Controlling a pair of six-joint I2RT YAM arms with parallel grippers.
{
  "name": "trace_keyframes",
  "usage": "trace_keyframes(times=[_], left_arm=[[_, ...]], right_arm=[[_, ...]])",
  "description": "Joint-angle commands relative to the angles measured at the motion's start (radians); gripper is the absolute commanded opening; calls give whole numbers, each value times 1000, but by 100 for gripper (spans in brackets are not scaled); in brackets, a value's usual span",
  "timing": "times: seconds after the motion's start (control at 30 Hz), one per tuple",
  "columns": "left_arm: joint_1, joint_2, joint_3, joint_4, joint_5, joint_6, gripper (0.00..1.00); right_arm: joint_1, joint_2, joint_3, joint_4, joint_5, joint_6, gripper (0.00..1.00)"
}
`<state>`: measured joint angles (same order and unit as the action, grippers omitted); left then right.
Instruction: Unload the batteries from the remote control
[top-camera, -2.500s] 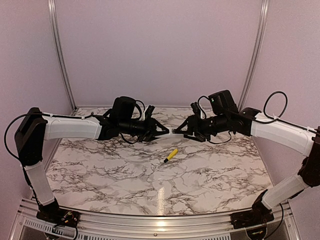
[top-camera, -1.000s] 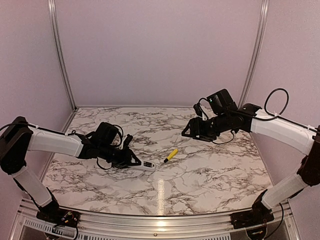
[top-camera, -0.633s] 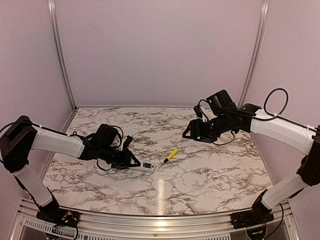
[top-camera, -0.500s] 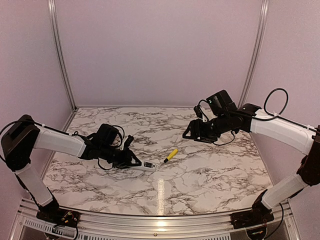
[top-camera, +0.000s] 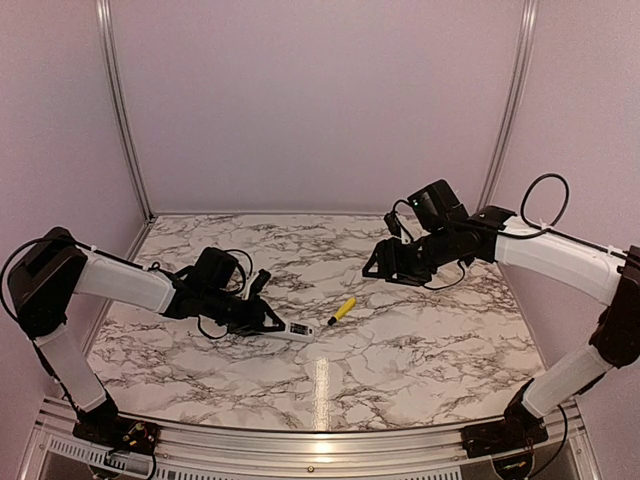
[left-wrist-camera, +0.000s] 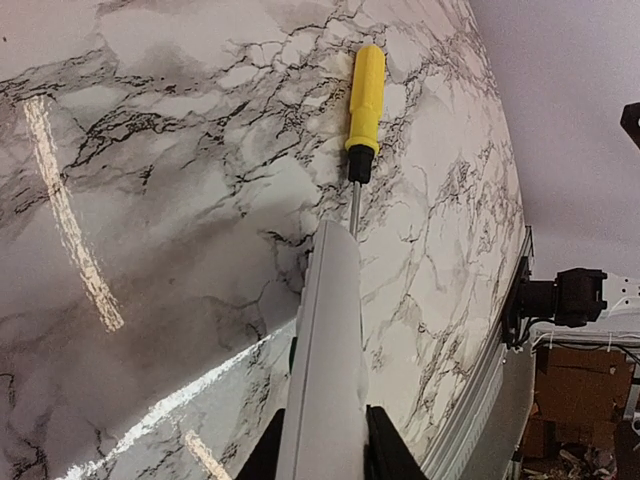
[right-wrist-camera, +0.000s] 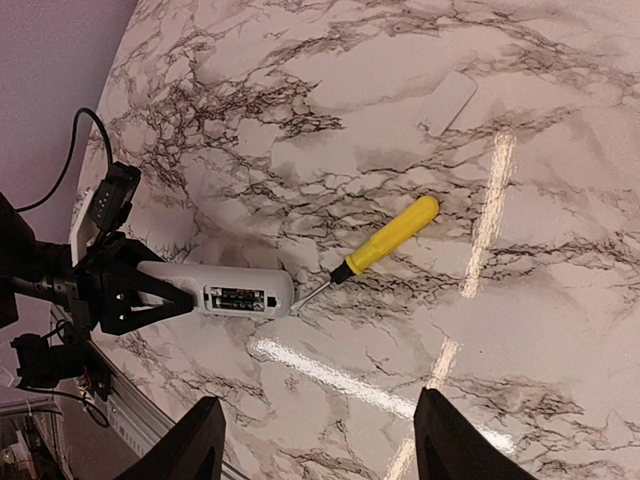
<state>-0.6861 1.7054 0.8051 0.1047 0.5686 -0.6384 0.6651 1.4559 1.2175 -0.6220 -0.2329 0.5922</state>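
While the remote control (right-wrist-camera: 225, 292) is gripped at one end by the closed left claw (top-camera: 266, 324) low over the marble surface (top-camera: 420, 350), its recessed bay is turned upward; dark marks are seen there, but lettering is too small to be read. A yellow-handled screwdriver (right-wrist-camera: 385, 240) is laid with its tip just beside the remote's free end. The right claw (right-wrist-camera: 320, 440) is held wide open, well apart.

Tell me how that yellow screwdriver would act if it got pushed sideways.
The screwdriver looks rigid, so it should move as one piece. Its round handle lies flat on the glossy table, so it may roll or skid. It looks slim, probably light.
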Motion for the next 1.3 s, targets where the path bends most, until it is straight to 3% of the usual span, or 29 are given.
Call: trace_keyframes(times=[0.0, 0.27, 1.27], left_arm=[[3, 67, -23, -103, -59, 41, 17], [5, 84, -41, -103, -60, 52, 31], [21, 124, -30, -196, -115, 124, 51]], right_arm=[[10, 32, 54, -7, 10, -13, 63], [6, 52, 56, -3, 12, -21, 63], [-1, 74, 102, 5, 6, -7, 64]])
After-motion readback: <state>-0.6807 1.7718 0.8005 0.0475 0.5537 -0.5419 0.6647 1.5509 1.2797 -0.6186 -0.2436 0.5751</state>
